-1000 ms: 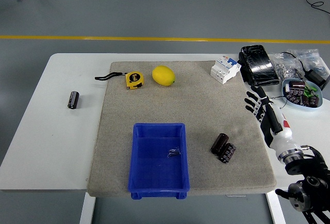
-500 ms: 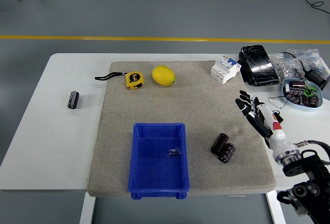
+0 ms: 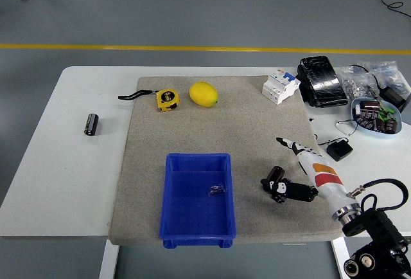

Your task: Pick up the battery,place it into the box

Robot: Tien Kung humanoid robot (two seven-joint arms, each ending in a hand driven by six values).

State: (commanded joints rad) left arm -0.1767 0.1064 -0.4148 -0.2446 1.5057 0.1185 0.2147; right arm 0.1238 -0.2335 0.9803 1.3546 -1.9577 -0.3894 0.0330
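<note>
Although my right hand has reached the battery, I would not call it a grasp yet: my thumb crosses over the two dark cylinders on the grey mat, while my index finger points out straight beyond them, so my hand is spread wide and holds nothing that I can make out. Whether my other fingers are touching the cylinders I cannot tell, since my own palm hides them. To my hand's left, near but apart from it, sits the blue box; it has only a small dark scrap on its floor and no battery inside. So, as I judge it, the task is at its start: closing on the battery, lifting it, carrying it left and letting it go over the box are all left to do. Far off to the left of my hand, another small battery lies on the bare white tabletop, untouched. My left arm is nowhere in view.
</note>
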